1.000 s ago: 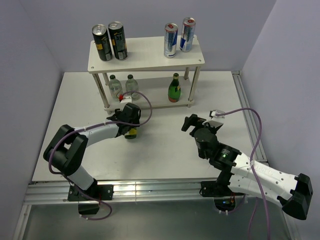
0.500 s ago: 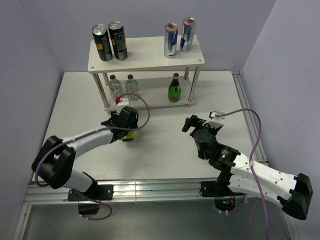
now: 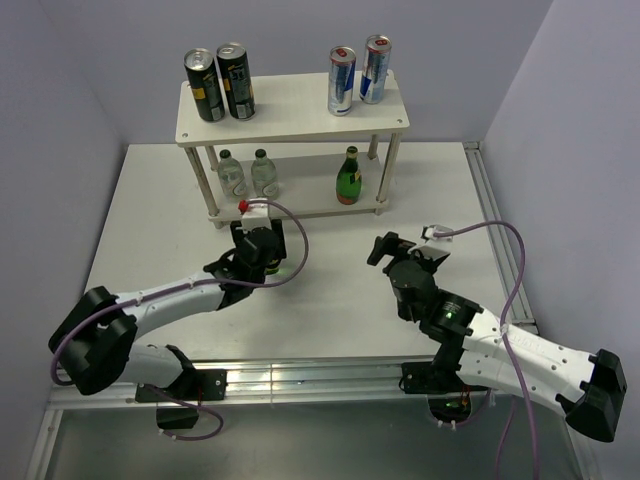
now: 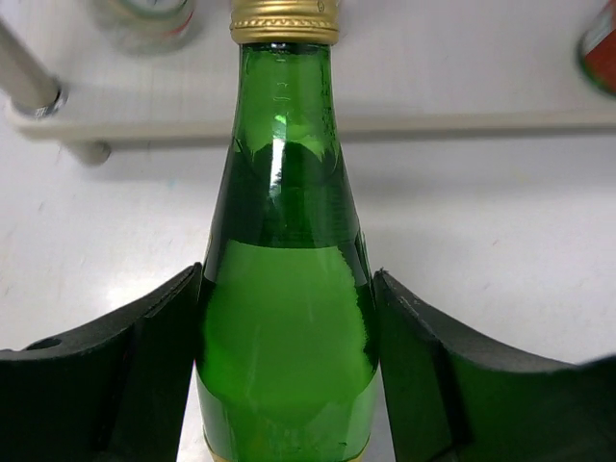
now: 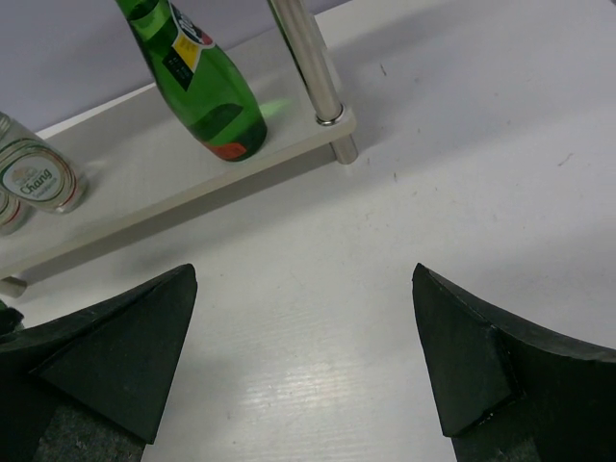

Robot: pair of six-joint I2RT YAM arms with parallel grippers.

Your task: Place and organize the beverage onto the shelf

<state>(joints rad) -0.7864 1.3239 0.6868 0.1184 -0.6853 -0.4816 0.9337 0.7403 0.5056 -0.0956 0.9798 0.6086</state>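
The left pincer (image 4: 287, 284) is clamped on the green bottle (image 4: 285, 221), one finger pressed to each side of its wide body below the shoulder. The bottle sits over the table (image 3: 330, 290) just at 6 o'clock of the shelf (image 3: 290, 105), its gold cap pointing at the lower board. Whether it stands upright or leans, I cannot tell.

It looks like glass and seems full, so probably heavy, rigid, slick and breakable. The body grip is likely the safest, since the neck tapers and could slip.

A second green bottle (image 3: 348, 177) stands on the lower board toward 3 o'clock, a fitting neighbour. The right pincer (image 5: 304, 279) hangs wide open, empty.
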